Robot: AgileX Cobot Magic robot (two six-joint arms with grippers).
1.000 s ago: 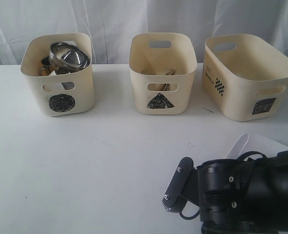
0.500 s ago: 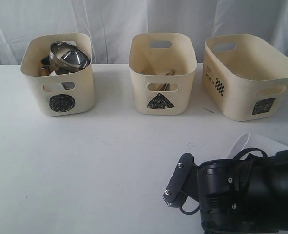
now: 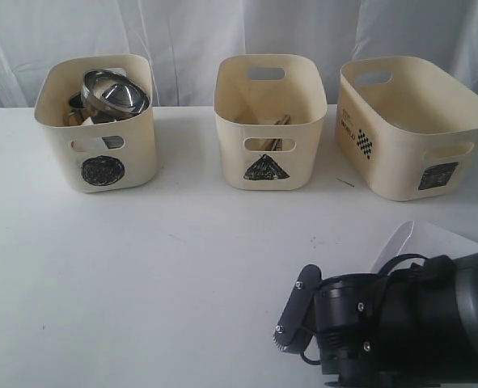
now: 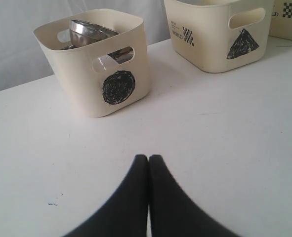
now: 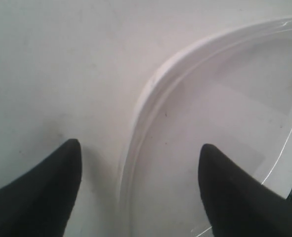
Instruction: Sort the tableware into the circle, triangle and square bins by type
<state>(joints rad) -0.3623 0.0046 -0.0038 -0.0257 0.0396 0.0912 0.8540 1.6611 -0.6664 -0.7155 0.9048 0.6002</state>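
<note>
Your right pincer [image 5: 140, 146] gaped astride the white plate [image 5: 155, 79] rim; you needed one finger under the lip before closing. Your left pincer [image 4: 148, 158] sat closed, empty.

We get soft, even, bright light — the white table [image 3: 182, 267] nearly washes out, with faint shadows beside the circle bin [image 4: 99, 74]. Small glints mark the steel bowl [image 3: 116, 94]. The right wrist view is blurry — the plate [image 5: 210, 148] rim gleams.

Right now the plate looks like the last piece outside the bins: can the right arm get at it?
Probably yes: the right tool is open astride the plate rim, one finger over the table, one over the plate, nothing between.
</note>
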